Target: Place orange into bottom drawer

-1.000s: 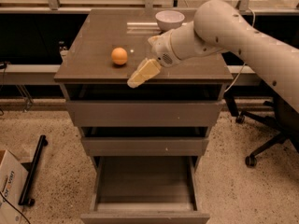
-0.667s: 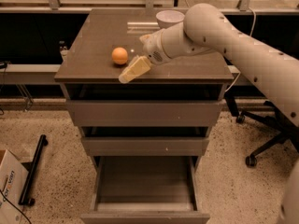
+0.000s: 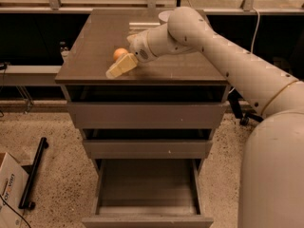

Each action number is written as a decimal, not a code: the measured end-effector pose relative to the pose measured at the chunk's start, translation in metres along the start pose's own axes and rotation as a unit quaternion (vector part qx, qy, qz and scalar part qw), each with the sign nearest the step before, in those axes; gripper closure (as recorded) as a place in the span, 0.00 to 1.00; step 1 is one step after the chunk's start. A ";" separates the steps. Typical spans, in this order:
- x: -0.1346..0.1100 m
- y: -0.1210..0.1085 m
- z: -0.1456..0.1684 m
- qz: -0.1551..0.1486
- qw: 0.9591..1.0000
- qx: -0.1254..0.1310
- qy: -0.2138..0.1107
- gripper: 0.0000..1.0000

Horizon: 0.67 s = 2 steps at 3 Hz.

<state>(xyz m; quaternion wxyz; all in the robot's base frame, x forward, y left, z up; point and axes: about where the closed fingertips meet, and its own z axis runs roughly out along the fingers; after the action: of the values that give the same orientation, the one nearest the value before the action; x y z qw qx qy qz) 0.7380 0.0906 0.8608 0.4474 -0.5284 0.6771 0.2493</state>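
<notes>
I am watching the gripper [image 3: 121,66] hanging low over the front left part of the cabinet top [image 3: 95,37], its pale yellow tip pointing down and left toward the front edge. The orange [image 3: 118,53] is sitting on that top, just behind the gripper and partly hidden by it. The two are looking as if they are touching, but I cannot tell for sure, and the gripper is open. The white arm [image 3: 228,56] is reaching in from the right, across the back of the top, where a white bowl [image 3: 164,16] is peeking out behind it. Below, the two upper drawers [image 3: 147,116] are showing their plain fronts, while the bottom drawer [image 3: 147,184] is standing pulled out, its flat grey interior facing up. On the floor at left, a cardboard box [image 3: 9,189] is lying beside a black bar [image 3: 34,172].
</notes>
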 end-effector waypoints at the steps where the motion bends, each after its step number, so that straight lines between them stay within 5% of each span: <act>1: 0.001 -0.007 0.018 0.013 1.000 -0.006 -0.001 0.18; 2: 0.009 -0.012 0.022 0.023 1.000 -0.002 0.010 0.41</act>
<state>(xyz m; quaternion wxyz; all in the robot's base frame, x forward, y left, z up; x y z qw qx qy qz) 0.7568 0.0998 0.8438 0.4341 -0.5155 0.6932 0.2556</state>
